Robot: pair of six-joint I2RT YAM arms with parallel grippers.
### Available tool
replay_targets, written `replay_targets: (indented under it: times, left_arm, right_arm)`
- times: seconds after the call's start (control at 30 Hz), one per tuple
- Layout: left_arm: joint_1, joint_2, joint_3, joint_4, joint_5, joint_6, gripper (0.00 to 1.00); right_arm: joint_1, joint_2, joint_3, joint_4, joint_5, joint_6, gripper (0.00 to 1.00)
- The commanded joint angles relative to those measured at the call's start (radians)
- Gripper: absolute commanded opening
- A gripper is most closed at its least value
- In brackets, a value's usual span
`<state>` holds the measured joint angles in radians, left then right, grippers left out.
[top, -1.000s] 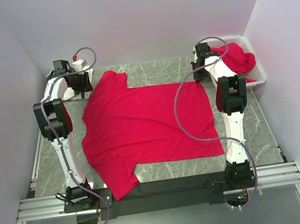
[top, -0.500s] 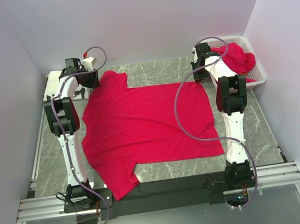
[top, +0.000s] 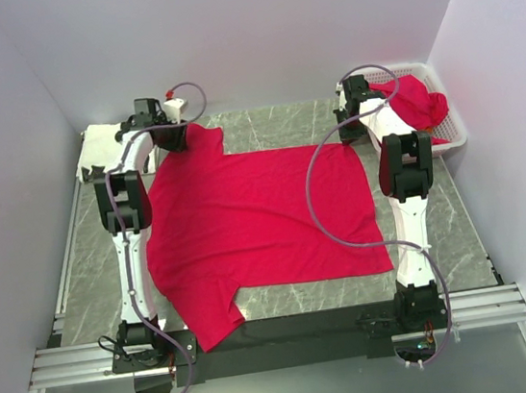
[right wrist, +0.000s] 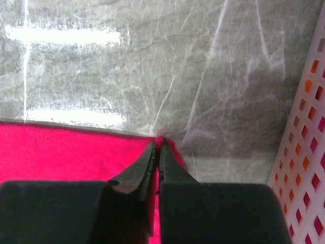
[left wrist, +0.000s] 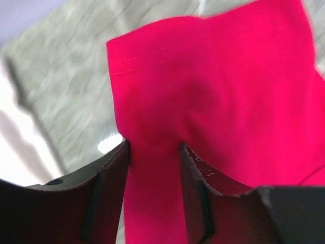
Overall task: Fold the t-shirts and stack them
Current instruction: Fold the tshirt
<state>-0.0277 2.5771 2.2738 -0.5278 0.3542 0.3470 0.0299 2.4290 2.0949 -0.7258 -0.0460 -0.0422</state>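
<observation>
Top view: red t-shirt (top: pixel 256 217) lies spread flat on the grey marbled table (top: pixel 461 228), collar side to the left, hem to the right. The left arm reaches to the far left corner; the left gripper (top: pixel 180 135) sits on the shirt's far sleeve. The right gripper (top: pixel 349 135) is down at the far right hem corner. White lattice basket (top: pixel 458 127) stands at the far right, just beside the right arm, with a crumpled red t-shirt (top: pixel 415 99) heaped in it. A white t-shirt with black print (top: pixel 99 145) lies at the far left edge, beside the left arm.

Left wrist view: left gripper (left wrist: pixel 153 147) has its jaws apart, straddling the sleeve (left wrist: pixel 203 76). Red cloth fills the gap and touches both fingers (left wrist: pixel 109 173). The stitched sleeve hem lies beyond the tips, on the table (left wrist: pixel 61 76).

Right wrist view: right gripper (right wrist: pixel 158 145) has its jaws pressed together, pinching the very corner of the red t-shirt (right wrist: pixel 66 152). A tuft of red shows at the tips. The basket (right wrist: pixel 304 127) wall runs along the right edge, apart from the fingers.
</observation>
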Motion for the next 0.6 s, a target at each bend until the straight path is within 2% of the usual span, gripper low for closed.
replay_targets:
  times: [0.0,0.2,0.3,0.33,0.37,0.57]
  left_arm:
    - [-0.034,0.055,0.087,-0.020,-0.060,0.027,0.48]
    - [-0.044,0.074,0.109,0.014,-0.116,0.021,0.46]
    - [-0.038,0.058,0.090,0.057,-0.112,0.015,0.20]
    - [-0.035,0.051,0.070,0.069,-0.107,0.011,0.04]
    - [-0.031,0.042,0.061,0.095,-0.100,0.007,0.01]
    - [-0.011,-0.090,-0.008,0.109,-0.026,0.040,0.00]
  right_arm:
    - [-0.004,-0.045,0.031,-0.041,-0.002,-0.012,0.00]
    - [-0.002,-0.047,0.022,-0.043,-0.009,-0.013,0.00]
    - [-0.004,-0.042,0.030,-0.047,-0.008,-0.016,0.00]
    - [-0.002,-0.042,0.033,-0.047,-0.008,-0.019,0.00]
    - [-0.002,-0.045,0.037,-0.049,-0.005,-0.028,0.00]
    - [-0.005,-0.108,0.044,-0.032,-0.005,-0.096,0.00]
